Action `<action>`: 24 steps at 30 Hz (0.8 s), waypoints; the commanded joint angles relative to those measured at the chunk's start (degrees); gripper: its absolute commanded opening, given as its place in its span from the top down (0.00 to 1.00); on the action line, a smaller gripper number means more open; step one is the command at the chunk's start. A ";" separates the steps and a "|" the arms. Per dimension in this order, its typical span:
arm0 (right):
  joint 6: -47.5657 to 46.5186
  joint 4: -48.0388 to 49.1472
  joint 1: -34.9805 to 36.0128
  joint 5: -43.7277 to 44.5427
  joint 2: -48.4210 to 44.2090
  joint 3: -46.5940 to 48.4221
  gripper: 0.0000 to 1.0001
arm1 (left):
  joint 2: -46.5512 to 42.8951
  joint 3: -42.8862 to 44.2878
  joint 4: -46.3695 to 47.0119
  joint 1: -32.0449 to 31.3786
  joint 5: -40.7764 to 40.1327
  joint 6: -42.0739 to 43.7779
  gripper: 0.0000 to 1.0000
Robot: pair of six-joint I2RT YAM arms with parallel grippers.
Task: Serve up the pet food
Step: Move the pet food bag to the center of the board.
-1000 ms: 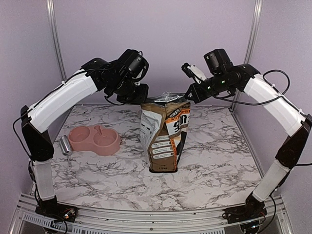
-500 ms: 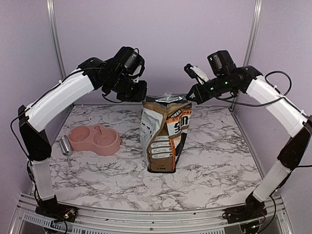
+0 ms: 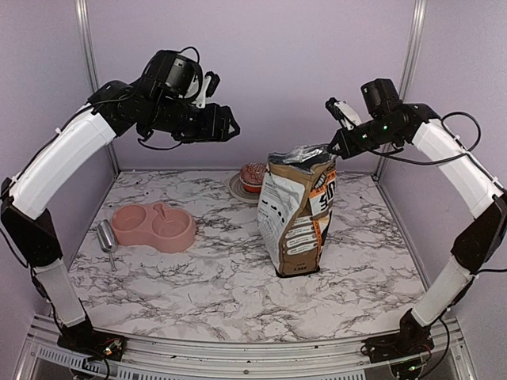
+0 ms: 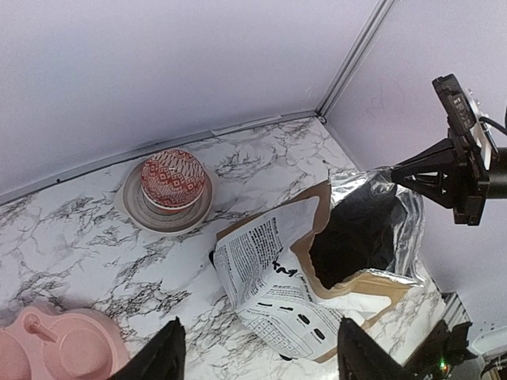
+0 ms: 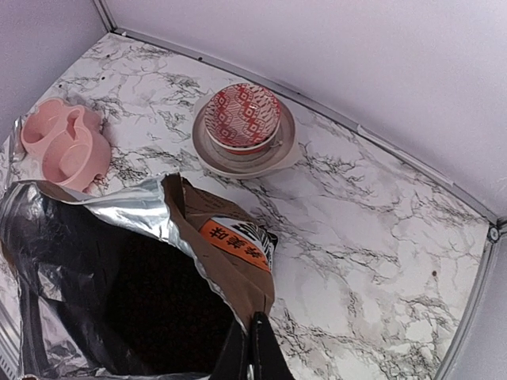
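Right gripper [image 3: 333, 148] clamped on the rim of the brown-and-white foil-lined paper bag [image 3: 297, 214], I should steady it upright while my spread, empty left gripper [image 4: 257, 356] goes for the grey metal scoop [image 3: 105, 236].

The only print stood on the paper bag [image 3: 297, 214]. In the top view its brown and orange front carried large black characters [image 3: 323, 188] that looked like "90", but a fold cut across them and they could not be read for sure. Below them, small white labels [image 3: 299, 237] held lines too fine to read. In the left wrist view the white side panel [image 4: 265, 281] bore black bars and small print, also illegible. In the right wrist view an orange strip [image 5: 234, 242] near the bag's mouth showed black characters, too blurred to make out.
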 commanded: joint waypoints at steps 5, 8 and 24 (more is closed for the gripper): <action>-2.79 13.88 -6.25 -7.85 -6.44 5.08 1.00 | -13.33 -19.86 0.82 0.24 -17.98 -0.44 0.08; -1.83 15.61 -6.18 -12.59 -5.92 3.90 1.00 | -19.95 -29.73 0.66 0.86 -24.20 -2.42 0.01; 3.96 24.61 -6.17 -11.16 -10.57 -2.23 0.34 | -39.62 -62.89 -2.69 11.66 -26.35 -17.08 0.01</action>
